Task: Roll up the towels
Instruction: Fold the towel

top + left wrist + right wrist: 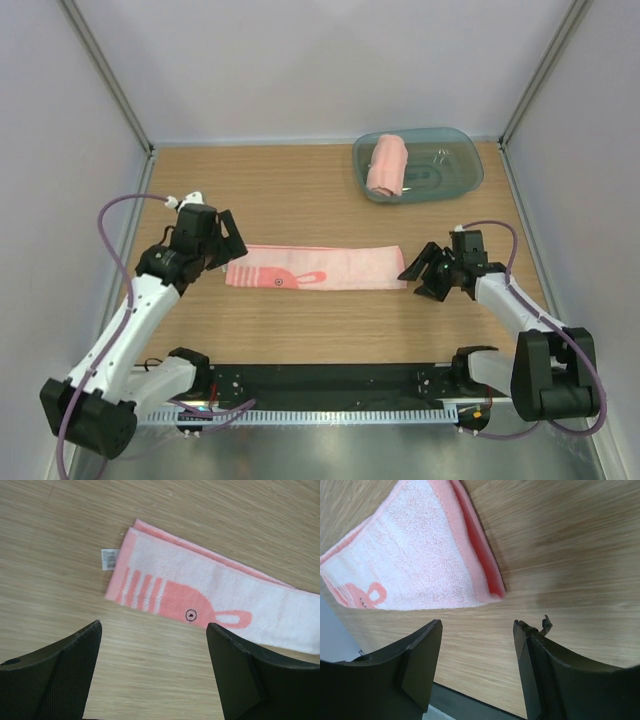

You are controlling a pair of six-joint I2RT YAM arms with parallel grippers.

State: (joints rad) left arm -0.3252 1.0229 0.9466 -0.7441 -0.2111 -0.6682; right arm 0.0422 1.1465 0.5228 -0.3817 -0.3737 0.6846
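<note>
We find left gripper [230, 246] and right gripper [417, 281] spread, empty, flanking the flat towel [315, 267]; rolled towel [388, 165] at one o'clock, underside hidden in tub [468, 150].

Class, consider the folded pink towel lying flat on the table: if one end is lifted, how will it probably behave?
The flat towel would probably droop limply rather than stay stiff, as it is thin, soft terry. Its folded layers may slide apart, since their edges sit offset. Lying flat, it would likely bunch when pushed, not roll.
</note>
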